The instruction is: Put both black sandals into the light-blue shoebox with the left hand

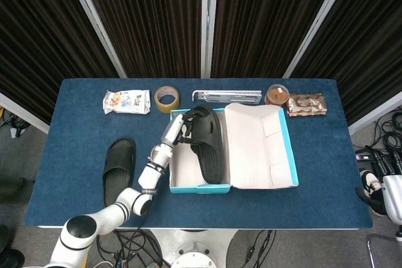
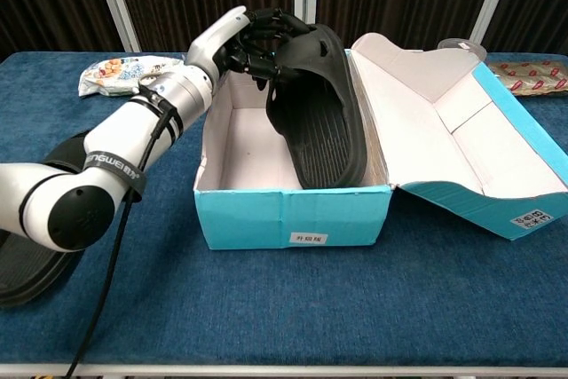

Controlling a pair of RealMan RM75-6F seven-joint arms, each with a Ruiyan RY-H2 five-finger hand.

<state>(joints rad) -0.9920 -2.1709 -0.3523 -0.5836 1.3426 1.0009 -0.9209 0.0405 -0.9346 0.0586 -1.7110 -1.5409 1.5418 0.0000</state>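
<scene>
My left hand [image 1: 176, 128] [image 2: 251, 40] grips the toe end of a black sandal [image 1: 208, 145] [image 2: 317, 113]. The sandal is tilted, its heel down inside the open light-blue shoebox [image 1: 201, 187] [image 2: 293, 217], along the box's right side next to the raised lid [image 1: 259, 145] [image 2: 444, 122]. The second black sandal [image 1: 118, 168] [image 2: 22, 259] lies flat on the blue table left of the box, partly hidden by my left arm in the chest view. My right hand [image 1: 389, 183] shows only at the right edge of the head view, off the table, and how its fingers lie is unclear.
Along the table's far edge lie a snack bag [image 1: 126, 101] [image 2: 120, 74], a tape roll [image 1: 166, 97], a metal tool [image 1: 227, 96], a small round tin [image 1: 277, 94] [image 2: 461, 45] and a patterned packet [image 1: 307, 104] [image 2: 534, 75].
</scene>
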